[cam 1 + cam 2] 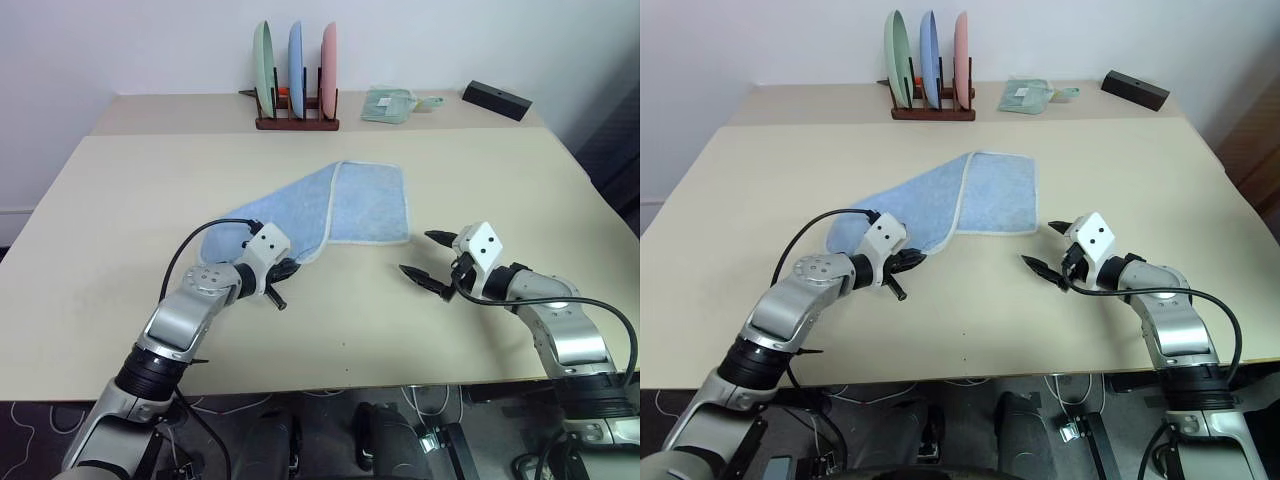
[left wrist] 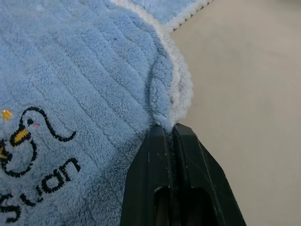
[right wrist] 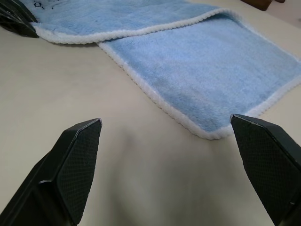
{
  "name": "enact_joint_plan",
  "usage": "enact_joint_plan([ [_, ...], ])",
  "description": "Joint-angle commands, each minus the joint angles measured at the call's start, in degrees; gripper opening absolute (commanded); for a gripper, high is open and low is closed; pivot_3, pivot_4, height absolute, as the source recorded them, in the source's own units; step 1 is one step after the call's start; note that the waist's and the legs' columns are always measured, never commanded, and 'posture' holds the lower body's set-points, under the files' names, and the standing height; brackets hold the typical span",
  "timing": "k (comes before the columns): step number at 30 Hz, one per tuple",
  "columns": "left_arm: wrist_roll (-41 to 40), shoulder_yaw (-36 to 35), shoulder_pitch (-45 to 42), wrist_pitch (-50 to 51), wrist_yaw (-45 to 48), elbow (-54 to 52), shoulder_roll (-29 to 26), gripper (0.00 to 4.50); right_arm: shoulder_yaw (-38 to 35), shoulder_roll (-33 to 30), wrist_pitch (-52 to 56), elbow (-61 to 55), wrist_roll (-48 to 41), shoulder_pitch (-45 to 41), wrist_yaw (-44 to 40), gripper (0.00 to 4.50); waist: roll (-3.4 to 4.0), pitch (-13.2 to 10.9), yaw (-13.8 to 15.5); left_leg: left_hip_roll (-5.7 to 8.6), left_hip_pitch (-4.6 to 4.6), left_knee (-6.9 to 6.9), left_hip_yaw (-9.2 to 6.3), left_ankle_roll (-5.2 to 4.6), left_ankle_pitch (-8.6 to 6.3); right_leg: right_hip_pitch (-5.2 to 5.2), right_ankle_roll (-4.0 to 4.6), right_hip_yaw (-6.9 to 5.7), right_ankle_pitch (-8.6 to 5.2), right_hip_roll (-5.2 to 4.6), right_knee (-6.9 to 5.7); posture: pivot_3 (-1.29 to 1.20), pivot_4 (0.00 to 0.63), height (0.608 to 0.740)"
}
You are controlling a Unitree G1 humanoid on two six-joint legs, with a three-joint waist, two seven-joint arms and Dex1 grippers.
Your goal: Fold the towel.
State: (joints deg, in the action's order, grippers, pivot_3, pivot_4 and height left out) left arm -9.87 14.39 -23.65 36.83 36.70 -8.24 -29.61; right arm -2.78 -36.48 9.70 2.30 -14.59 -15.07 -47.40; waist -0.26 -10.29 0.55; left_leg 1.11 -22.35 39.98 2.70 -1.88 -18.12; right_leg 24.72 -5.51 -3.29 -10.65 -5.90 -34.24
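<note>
1. The left gripper was seen clamped tight on the white-stitched edge of the towel, jaws pressed together with cloth pinched between them.
2. The towel was laid partly folded over itself near the table's middle, its logo end under that gripper.
3. The right gripper was held wide apart, empty, just beside the towel's near right corner, touching nothing.
</note>
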Motion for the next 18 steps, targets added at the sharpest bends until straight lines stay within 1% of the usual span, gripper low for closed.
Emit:
enact_joint_plan([
  [1, -5.1, -1.7, 2.0, -2.9, 7.2, -9.4, -2.1, 0.06, -0.6, 0.2, -0.8, -1.8, 0.1, -1.8, 0.3, 4.50, 0.01, 0.0, 0.0, 0.00, -0.02, 0.00, 0.00, 0.13, 0.08, 0.03, 0.00, 0.00, 0.00, 0.00, 0.00, 0.00, 0.150, 0.737],
  [2, -10.0, -3.4, 3.0, 0.3, 9.9, -13.2, -2.9, 0.06, -0.5, 0.1, -1.0, -1.3, 0.2, -2.5, 0.3, 4.50, 0.01, 0.0, 0.0, -0.01, -0.06, 0.00, 0.00, 0.14, 0.08, 0.05, 0.01, 0.01, 0.00, -0.02, 0.00, 0.00, 0.150, 0.737],
  [4, -19.4, -7.5, 6.1, 7.6, 15.3, -20.2, -7.2, 0.06, -0.1, -0.1, -1.8, 0.1, 0.8, -4.4, 0.0, 4.50, 0.01, 0.0, 0.0, 0.00, -0.10, 0.03, 0.02, 0.14, 0.08, 0.08, 0.02, 0.03, 0.00, -0.05, 0.01, 0.00, 0.150, 0.737],
  [5, -22.5, -9.0, 7.3, 10.0, 16.8, -22.4, -8.9, 0.06, 0.0, -0.2, -2.2, 0.6, 1.1, -5.1, -0.2, 4.50, 0.02, 0.0, 0.0, 0.00, -0.09, 0.03, 0.02, 0.14, 0.08, 0.08, 0.02, 0.04, 0.00, -0.07, 0.00, 0.00, 0.150, 0.737],
  [6, -26.0, -11.6, 9.7, 12.2, 18.7, -24.8, -11.7, 0.06, 0.4, -0.3, -2.6, 1.4, 1.5, -6.2, -0.6, 4.50, 0.02, 0.0, -0.1, -0.01, -0.08, 0.02, 0.01, 0.15, 0.08, 0.08, 0.03, 0.04, -0.01, -0.07, 0.00, 0.00, 0.150, 0.737],
  [9, -31.4, -16.1, 14.3, 14.6, 21.3, -28.7, -17.1, 0.06, 1.0, -0.3, -3.4, 2.9, 2.2, -8.4, -1.2, 4.50, 0.04, 0.0, -0.1, -0.03, -0.05, 0.00, 0.00, 0.15, 0.08, 0.08, 0.19, 0.04, -0.11, -0.03, -0.01, 0.00, 0.150, 0.737],
  [10, -30.8, -18.0, 18.8, 14.1, 22.9, -29.5, -20.4, 0.06, 1.6, -0.3, -3.7, 4.1, 2.9, -10.2, -1.4, 4.50, 0.05, 0.0, -0.1, -0.02, -0.05, 0.00, -0.01, 0.14, 0.07, 0.07, 0.20, 0.03, -0.11, -0.02, 0.00, 0.00, 0.150, 0.737],
  [12, -23.8, -19.9, 30.2, 9.7, 25.7, -28.6, -28.6, 0.06, 4.1, -0.5, -5.2, 8.8, 6.6, -15.1, -0.9, 4.50, 0.08, -0.1, -0.8, 0.00, -0.05, 0.01, 0.04, 0.13, 0.07, 0.06, 0.23, 0.05, -0.13, -0.03, 0.05, 0.00, 0.150, 0.737],
  [13, -21.5, -20.6, 34.3, 7.7, 26.3, -27.6, -30.9, 0.06, 5.6, -0.7, -7.1, 11.5, 9.1, -17.2, -0.2, 4.50, 0.18, -0.1, -1.2, 0.00, -0.06, 0.01, 0.11, 0.11, 0.05, 0.13, 0.24, 0.09, -0.13, -0.02, 0.03, 0.00, 0.150, 0.737],
  [15, -19.3, -22.6, 39.8, 4.3, 26.6, -25.7, -33.0, 0.06, 7.7, -0.6, -11.7, 16.3, 13.2, -20.3, 1.2, 4.50, 0.26, -0.1, -1.3, 0.04, -0.05, -0.05, 0.14, 0.11, 0.05, 0.18, 0.25, 0.11, -0.15, -0.02, 0.02, 0.00, 0.150, 0.737],
  [18, -18.1, -27.8, 45.4, 1.2, 26.6, -23.3, -32.5, 0.06, 9.2, -0.3, -18.0, 23.3, 17.0, -24.3, 2.9, 4.50, 0.26, -0.1, -1.0, 0.01, -0.08, -0.06, 0.03, -0.11, -0.08, 0.15, 0.27, 0.03, -0.16, -0.02, 0.05, 0.00, 0.150, 0.737],
])
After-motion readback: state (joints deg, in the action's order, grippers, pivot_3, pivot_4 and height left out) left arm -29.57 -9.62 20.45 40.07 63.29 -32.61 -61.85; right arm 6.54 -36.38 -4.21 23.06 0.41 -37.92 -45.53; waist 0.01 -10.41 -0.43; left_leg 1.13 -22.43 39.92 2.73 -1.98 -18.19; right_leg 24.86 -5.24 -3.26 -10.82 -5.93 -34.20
